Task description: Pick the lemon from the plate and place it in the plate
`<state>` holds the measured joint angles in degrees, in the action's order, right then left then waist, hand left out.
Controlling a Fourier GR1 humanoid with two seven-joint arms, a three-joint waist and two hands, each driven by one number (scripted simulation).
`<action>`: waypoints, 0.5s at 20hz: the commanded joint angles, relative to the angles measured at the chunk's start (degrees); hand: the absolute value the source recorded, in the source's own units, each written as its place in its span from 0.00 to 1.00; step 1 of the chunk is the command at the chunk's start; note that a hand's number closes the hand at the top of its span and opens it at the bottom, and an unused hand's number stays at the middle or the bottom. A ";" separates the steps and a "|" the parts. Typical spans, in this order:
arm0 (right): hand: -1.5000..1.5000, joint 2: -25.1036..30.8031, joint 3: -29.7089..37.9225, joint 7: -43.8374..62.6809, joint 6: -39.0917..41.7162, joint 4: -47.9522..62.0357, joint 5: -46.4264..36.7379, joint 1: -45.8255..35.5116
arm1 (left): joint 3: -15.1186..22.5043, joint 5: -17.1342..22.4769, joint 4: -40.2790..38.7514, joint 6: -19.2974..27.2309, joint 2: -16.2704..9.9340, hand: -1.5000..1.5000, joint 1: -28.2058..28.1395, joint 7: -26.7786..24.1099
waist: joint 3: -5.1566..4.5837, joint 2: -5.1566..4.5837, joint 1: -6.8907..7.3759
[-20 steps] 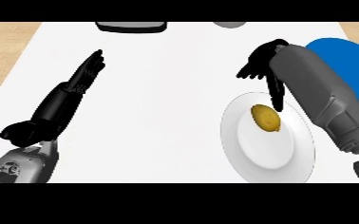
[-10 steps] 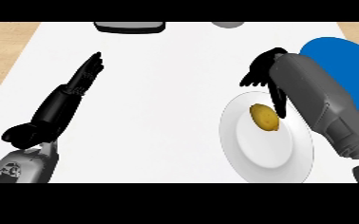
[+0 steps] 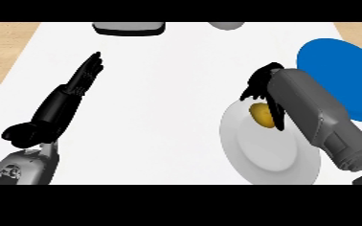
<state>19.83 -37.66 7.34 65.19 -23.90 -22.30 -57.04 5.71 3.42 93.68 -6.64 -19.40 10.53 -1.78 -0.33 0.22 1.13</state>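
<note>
yellow lemon (image 3: 262,115) lies on the white plate (image 3: 262,155), toward the plate's 12 o'clock rim. the right hand (image 3: 263,84) hangs just over the lemon at its 12 o'clock, fingers curled downward, one finger (image 3: 277,116) reaching down the lemon's 3 o'clock side; i cannot tell whether they touch it. a blue plate (image 3: 332,62) sits at 1 o'clock from the white one, partly behind the right forearm. the left hand (image 3: 81,79) rests at 9 o'clock on the white counter (image 3: 170,100), fingers straight. a grey tray (image 3: 129,28) and a grey bowl (image 3: 226,25) sit at the far edge.

Bright even light, no glare, shadows barely visible.
</note>
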 commanded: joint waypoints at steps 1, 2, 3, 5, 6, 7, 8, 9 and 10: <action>0.00 -1.38 -1.08 -1.32 6.17 -1.48 -0.70 3.21 | -1.63 1.26 -1.85 -1.76 -0.40 0.50 0.37 -0.33 | 0.32 -0.28 -0.89; 0.00 -0.50 -2.69 -3.66 5.70 -1.20 -1.52 4.94 | -0.01 0.42 1.42 -0.21 0.71 0.50 0.98 2.79 | 0.39 -0.49 -0.26; 0.00 -1.89 -3.09 -3.39 4.91 -0.49 -1.66 5.17 | -0.72 0.19 0.68 -0.77 0.03 0.50 0.50 0.56 | 0.38 -0.67 0.16; 0.00 1.81 -4.17 -4.14 8.73 -3.66 -1.71 4.94 | -0.56 -0.80 1.00 -0.14 -0.13 0.50 -0.75 1.63 | 0.35 -0.31 -0.46; 0.00 1.67 -5.03 -4.84 8.21 -5.43 -1.62 6.78 | -1.53 -0.16 -0.90 -0.65 -0.19 0.50 1.83 0.96 | 0.34 -0.34 -1.09; 0.00 0.08 -3.80 -2.54 7.57 -4.32 -0.84 5.60 | -2.58 0.16 -3.37 -1.59 -0.40 0.50 -0.56 -3.20 | 0.28 -0.37 -0.86; 0.00 -2.14 -5.48 -2.24 5.20 -3.73 -1.62 8.18 | 0.63 -1.57 0.63 0.70 1.84 0.50 0.16 0.87 | 0.37 -0.46 -0.31; 0.00 0.74 -6.43 -4.60 5.05 -5.71 -2.11 9.51 | -2.24 1.16 -0.23 -2.69 -1.10 0.50 -1.03 -1.07 | 0.36 -0.50 -0.23; 0.00 -0.52 -5.95 -2.42 6.45 -5.50 -1.70 7.67 | -2.78 0.89 0.58 -2.19 -1.28 0.50 -0.51 -0.64 | 0.33 -0.34 -0.24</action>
<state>21.01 -41.37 6.19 65.60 -30.14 -22.92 -52.31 4.27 3.60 93.53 -7.82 -19.66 10.39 -2.02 -1.05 1.39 0.83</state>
